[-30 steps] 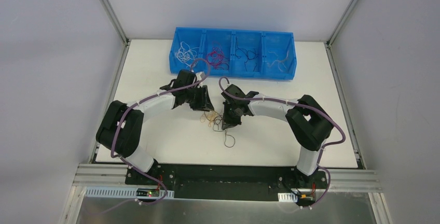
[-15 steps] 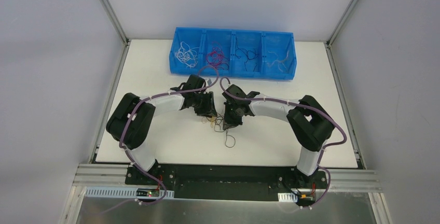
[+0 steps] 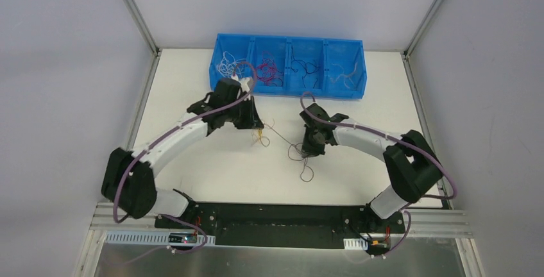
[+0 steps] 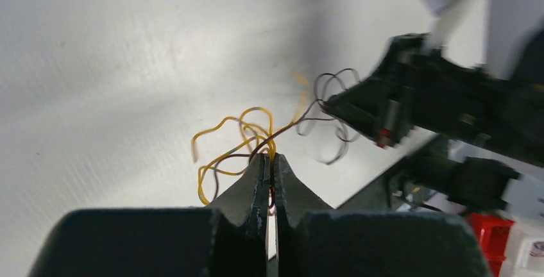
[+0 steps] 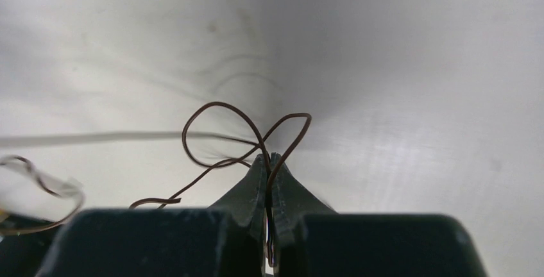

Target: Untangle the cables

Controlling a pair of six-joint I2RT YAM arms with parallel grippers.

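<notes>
We see the dark brown cable [image 3: 283,136] pulled nearly straight on the near side of the blue bin [image 3: 289,90]. Its long axis slants from an end close to the bin's left half to an end farther out, toward the bin's right half. Our left gripper [image 4: 269,161] is pressed together on the bin-ward end, with the orange cable [image 4: 226,156] looped at its tips. Our right gripper [image 5: 268,161] is likewise pressed together on the outer end, where the brown wire curls into loose loops farthest from the bin.
</notes>
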